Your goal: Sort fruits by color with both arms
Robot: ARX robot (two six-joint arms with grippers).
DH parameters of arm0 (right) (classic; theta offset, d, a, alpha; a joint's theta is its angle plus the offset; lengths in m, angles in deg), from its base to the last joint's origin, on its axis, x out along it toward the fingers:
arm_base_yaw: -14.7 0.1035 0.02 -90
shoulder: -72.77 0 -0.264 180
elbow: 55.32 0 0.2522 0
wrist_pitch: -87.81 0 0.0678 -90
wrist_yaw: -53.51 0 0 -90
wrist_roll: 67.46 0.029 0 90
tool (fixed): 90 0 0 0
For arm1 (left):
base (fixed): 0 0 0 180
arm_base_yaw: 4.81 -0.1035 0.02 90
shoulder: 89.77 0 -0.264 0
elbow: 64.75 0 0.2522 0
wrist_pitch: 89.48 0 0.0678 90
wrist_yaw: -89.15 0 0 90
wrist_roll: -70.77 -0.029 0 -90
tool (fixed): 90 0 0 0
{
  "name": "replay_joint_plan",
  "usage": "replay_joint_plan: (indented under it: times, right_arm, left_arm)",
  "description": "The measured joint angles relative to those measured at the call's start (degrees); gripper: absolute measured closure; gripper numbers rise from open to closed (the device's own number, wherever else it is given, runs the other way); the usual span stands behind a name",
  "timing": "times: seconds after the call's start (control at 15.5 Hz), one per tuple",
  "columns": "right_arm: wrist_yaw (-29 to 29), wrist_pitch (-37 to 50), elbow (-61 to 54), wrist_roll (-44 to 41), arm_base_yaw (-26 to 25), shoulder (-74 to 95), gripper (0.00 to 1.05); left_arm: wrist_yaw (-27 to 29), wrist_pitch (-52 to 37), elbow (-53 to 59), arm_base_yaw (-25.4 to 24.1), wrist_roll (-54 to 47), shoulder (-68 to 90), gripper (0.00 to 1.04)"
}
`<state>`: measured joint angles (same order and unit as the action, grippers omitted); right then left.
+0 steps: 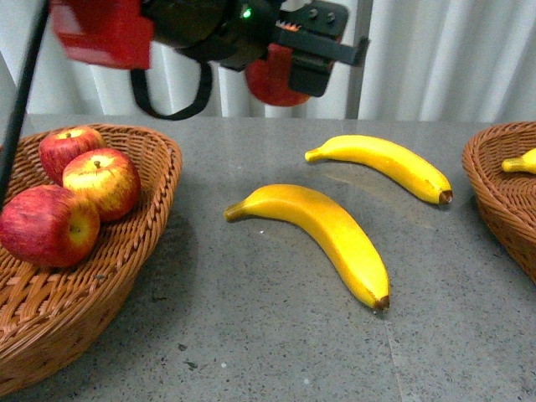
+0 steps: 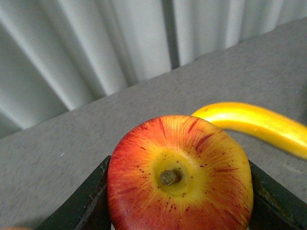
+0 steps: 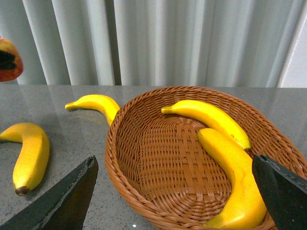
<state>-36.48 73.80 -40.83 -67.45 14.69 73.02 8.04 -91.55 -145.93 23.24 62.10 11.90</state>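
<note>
My left gripper [image 1: 289,71] is high above the back of the table, shut on a red apple [image 1: 272,82]. In the left wrist view the apple [image 2: 180,175] sits stem-up between the two black fingers [image 2: 81,206]. Three red apples [image 1: 100,180] lie in the left wicker basket [image 1: 155,180]. Two bananas lie on the grey table, one near [image 1: 331,230] and one further back [image 1: 389,163]. My right gripper [image 3: 172,160] is open and empty over the right basket [image 3: 144,191], which holds two bananas [image 3: 230,163]. It is out of the front view.
The right basket's rim [image 1: 494,193] shows at the right edge of the front view, with a banana tip [image 1: 521,162] inside. White curtains hang behind the table. A banana [image 2: 259,125] lies beyond the held apple in the left wrist view.
</note>
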Motion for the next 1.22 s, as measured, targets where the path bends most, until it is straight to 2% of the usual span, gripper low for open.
replay_joint_plan:
  times: [0.13, 0.19, 0.26, 0.32, 0.39, 0.45, 0.64, 0.84, 0.97, 1.16, 1.22]
  right_arm:
    - [-0.02, 0.00, 0.00, 0.00, 0.00, 0.00, 0.07]
    - [-0.02, 0.00, 0.00, 0.00, 0.00, 0.00, 0.07]
    - [-0.02, 0.00, 0.00, 0.00, 0.00, 0.00, 0.07]
    - [-0.02, 0.00, 0.00, 0.00, 0.00, 0.00, 0.07]
    - [-0.02, 0.00, 0.00, 0.00, 0.00, 0.00, 0.07]
    - [-0.02, 0.00, 0.00, 0.00, 0.00, 0.00, 0.07]
    - [-0.02, 0.00, 0.00, -0.02, 0.00, 0.00, 0.07]
    - [-0.02, 0.00, 0.00, -0.02, 0.00, 0.00, 0.07]
    - [-0.02, 0.00, 0.00, 0.00, 0.00, 0.00, 0.07]
    - [-0.02, 0.00, 0.00, 0.00, 0.00, 0.00, 0.07]
    - [-0.02, 0.00, 0.00, 0.00, 0.00, 0.00, 0.07]
  left_arm:
    - [3.58, -1.73, 6.64, -0.15, 1.42, -4.42, 0.39]
    - [8.22, -4.48, 14.58, 1.64, 2.16, -11.39, 0.39]
    - [17.59, -5.88, 22.16, 3.13, 2.29, -17.77, 0.39]
    - [25.53, -6.14, 26.84, 1.68, 5.09, -22.49, 0.39]
    - [27.17, -4.81, 28.87, 0.87, 7.21, -23.50, 0.39]
    - [27.67, -4.85, 30.25, 0.87, 7.87, -24.26, 0.39]
    - [27.54, -4.28, 30.93, 0.26, 9.77, -26.27, 0.06]
    - [28.26, -6.14, 31.78, 0.31, 10.25, -31.17, 0.07]
    - [28.85, -4.26, 33.94, 0.50, 11.56, -36.72, 0.07]
    - [28.11, -0.98, 37.79, -1.92, 14.78, -46.73, 0.07]
    - [22.56, -6.01, 41.22, -4.59, 14.23, -50.27, 0.13]
